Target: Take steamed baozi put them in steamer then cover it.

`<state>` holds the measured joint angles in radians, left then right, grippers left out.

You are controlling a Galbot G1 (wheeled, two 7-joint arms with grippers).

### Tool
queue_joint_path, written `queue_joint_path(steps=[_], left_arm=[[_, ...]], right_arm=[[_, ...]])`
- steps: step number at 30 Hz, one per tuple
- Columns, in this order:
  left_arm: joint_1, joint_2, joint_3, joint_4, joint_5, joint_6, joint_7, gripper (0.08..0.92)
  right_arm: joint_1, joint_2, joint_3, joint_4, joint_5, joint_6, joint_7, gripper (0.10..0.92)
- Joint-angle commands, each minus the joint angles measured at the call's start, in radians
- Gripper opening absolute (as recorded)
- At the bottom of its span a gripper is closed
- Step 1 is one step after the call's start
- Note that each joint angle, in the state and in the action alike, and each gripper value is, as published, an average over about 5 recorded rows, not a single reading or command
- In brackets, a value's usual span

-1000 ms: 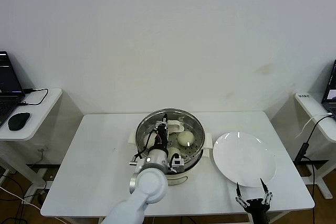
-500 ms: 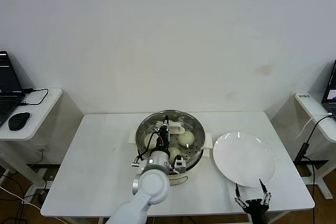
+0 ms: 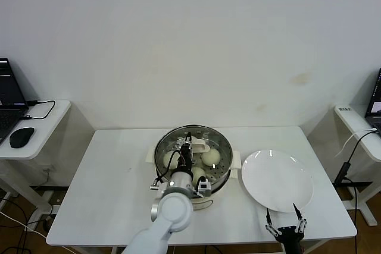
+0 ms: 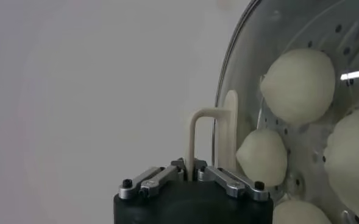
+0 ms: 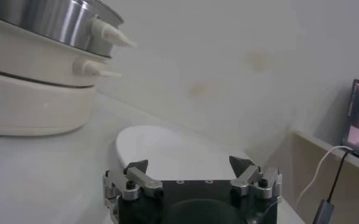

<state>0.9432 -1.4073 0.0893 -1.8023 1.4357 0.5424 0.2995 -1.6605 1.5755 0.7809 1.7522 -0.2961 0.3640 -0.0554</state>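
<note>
In the middle of the white table (image 3: 107,171): a steamer (image 3: 221,178) – shiny steel basket on a cream cooker base, side handles pointing left and right. On top of it, a clear glass lid (image 3: 209,137) with a metal rim, seemingly seated on the basket rim. Under the glass, on the perforated bottom, four pale round buns (image 4: 298,85) by the left wrist view; only three plainly made out from the head view, one at the left, one at the right, one nearer.

Over the middle of the lid, reaching in from the near side: the left gripper (image 3: 189,150) (image 4: 190,173). Jaws drawn almost together, pinching the raised bar of the lid's cream handle (image 4: 203,140), with the foot of the handle lying along the lid beside the fingertips. Nothing else in its grasp.

To the right of the steamer, just beside it but not touching: a flat white plate (image 3: 277,179), bare.

At the near right edge of the table, below the plate: the right gripper (image 3: 284,225) (image 5: 191,167), parked – jaws spread wide, holding nothing, fingertips pointing towards the plate.

Off to the far left, on a separate small side table: a computer mouse (image 3: 21,137) next to the edge of a laptop
</note>
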Motion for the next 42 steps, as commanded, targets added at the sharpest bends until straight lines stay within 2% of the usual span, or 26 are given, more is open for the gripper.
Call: queue_joint_path(steps=[1, 8, 13, 18, 22, 25, 28, 33, 42], left_arm=[[0.011, 0.012, -0.003, -0.029, -0.019, 0.001, -0.009, 0.233], [0.079, 0.093, -0.016, -0.157, -0.097, -0.002, -0.029, 0.433], [0.181, 0.184, -0.067, -0.303, -0.299, -0.015, -0.093, 0.580], [0.331, 0.238, -0.158, -0.472, -0.560, -0.045, -0.202, 0.719], [0.505, 0.237, -0.275, -0.551, -0.819, -0.155, -0.378, 0.806], [0.625, 0.219, -0.422, -0.545, -1.121, -0.372, -0.519, 0.820], [0.713, 0.211, -0.547, -0.514, -1.359, -0.521, -0.602, 0.822], [0.830, 0.201, -0.616, -0.492, -1.580, -0.537, -0.605, 0.823], [0.938, 0.172, -0.625, -0.356, -1.695, -0.665, -0.586, 0.823]], right_arm=[[0.000, 0.000, -0.003, -0.001, -0.002, 0.001, -0.001, 0.823], [-0.002, -0.001, -0.006, 0.001, -0.002, 0.000, -0.001, 0.823], [-0.008, -0.005, -0.006, 0.001, 0.001, 0.002, -0.001, 0.823], [-0.022, -0.022, -0.002, 0.003, 0.014, 0.010, 0.001, 0.823], [-0.039, -0.053, 0.005, 0.014, 0.052, 0.019, 0.001, 0.823], [-0.043, -0.063, 0.006, 0.021, 0.091, 0.019, -0.003, 0.823], [-0.043, -0.063, -0.006, 0.025, 0.120, 0.015, -0.010, 0.823], [-0.070, -0.094, -0.030, 0.051, 0.192, -0.009, -0.039, 0.823], [-0.167, -0.204, -0.054, 0.199, 0.420, -0.189, -0.132, 0.823]])
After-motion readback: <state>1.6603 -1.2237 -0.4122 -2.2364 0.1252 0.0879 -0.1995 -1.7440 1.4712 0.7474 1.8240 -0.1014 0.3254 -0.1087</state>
